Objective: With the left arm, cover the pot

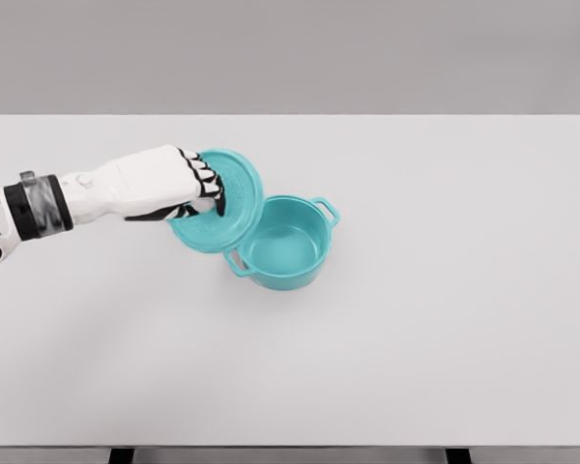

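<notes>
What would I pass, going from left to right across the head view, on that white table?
The robot's left arm → its left hand, gripping the teal lid → the open teal pot → then only bare white table out to the right edge.

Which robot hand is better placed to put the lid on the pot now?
The left. The left robot hand already grips the teal lid, held tilted just left of the open pot, overlapping its rim. The right arm is not in view at all.
</notes>
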You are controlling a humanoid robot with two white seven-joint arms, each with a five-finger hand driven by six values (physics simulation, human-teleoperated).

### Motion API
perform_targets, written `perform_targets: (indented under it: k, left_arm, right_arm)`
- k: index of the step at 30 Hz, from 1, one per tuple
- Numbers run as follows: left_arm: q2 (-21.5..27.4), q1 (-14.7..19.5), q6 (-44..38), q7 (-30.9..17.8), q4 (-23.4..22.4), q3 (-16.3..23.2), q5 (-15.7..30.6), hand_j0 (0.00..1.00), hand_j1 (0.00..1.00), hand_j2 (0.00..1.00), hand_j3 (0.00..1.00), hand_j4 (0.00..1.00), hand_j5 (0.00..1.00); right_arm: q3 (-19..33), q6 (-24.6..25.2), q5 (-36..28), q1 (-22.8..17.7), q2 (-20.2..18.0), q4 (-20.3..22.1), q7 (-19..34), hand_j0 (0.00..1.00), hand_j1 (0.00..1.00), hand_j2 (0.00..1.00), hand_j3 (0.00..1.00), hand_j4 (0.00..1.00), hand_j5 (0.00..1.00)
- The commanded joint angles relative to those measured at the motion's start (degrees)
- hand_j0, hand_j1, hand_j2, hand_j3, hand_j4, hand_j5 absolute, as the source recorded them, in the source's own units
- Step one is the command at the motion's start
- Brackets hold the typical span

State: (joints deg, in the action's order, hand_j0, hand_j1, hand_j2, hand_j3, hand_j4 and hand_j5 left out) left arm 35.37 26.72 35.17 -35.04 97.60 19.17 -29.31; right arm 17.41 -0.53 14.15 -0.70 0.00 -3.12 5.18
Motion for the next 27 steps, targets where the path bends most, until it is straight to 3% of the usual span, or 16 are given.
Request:
perform_targets:
  k: [1, 8, 11, 17, 22, 27]
  left_arm:
    - [-1.0, 0.0, -0.17, 0.04, 0.05, 0.87, 0.3, 0.49, 0.49, 0.49, 0.49, 0.49, 0.49]
    - [-4.08, 0.97, -0.17, 0.04, -0.3, 1.3, -0.14, 0.49, 0.49, 0.49, 0.49, 0.49, 0.49]
    - [-4.08, 2.72, -0.17, 0.04, -0.66, 4.91, -0.23, 0.5, 0.5, 0.5, 0.5, 0.5, 0.5]
    - [-6.54, 3.34, -0.17, 0.04, -1.27, 5.61, -1.02, 0.5, 0.5, 0.5, 0.5, 0.5, 0.5]
    - [-7.5, 5.89, -0.17, 0.04, -3.64, 8.69, -1.37, 0.5, 0.5, 0.5, 0.5, 0.5, 0.5]
    - [-8.38, 5.8, -0.17, 0.04, -3.73, 9.83, -1.37, 0.5, 0.5, 0.5, 0.5, 0.5, 0.5]
  right_arm:
    - [0.0, 0.0, 0.0, 0.0, 0.0, -0.05, 0.01, 1.0, 1.0, 1.0, 1.0, 1.0, 1.0]
    - [0.0, 0.0, 0.0, 0.0, 0.0, -0.05, 0.01, 1.0, 1.0, 1.0, 1.0, 1.0, 1.0]
    - [0.0, 0.0, 0.0, 0.0, 0.0, 0.04, 0.01, 1.0, 1.0, 1.0, 1.0, 1.0, 1.0]
    - [0.0, 0.0, 0.0, 0.0, 0.0, -0.05, 0.01, 1.0, 1.0, 1.0, 1.0, 1.0, 1.0]
    - [0.0, 0.0, 0.0, 0.0, 0.0, -0.05, 0.01, 1.0, 1.0, 1.0, 1.0, 1.0, 1.0]
    - [0.0, 0.0, 0.0, 0.0, 0.0, -0.05, 0.01, 1.0, 1.0, 1.0, 1.0, 1.0, 1.0]
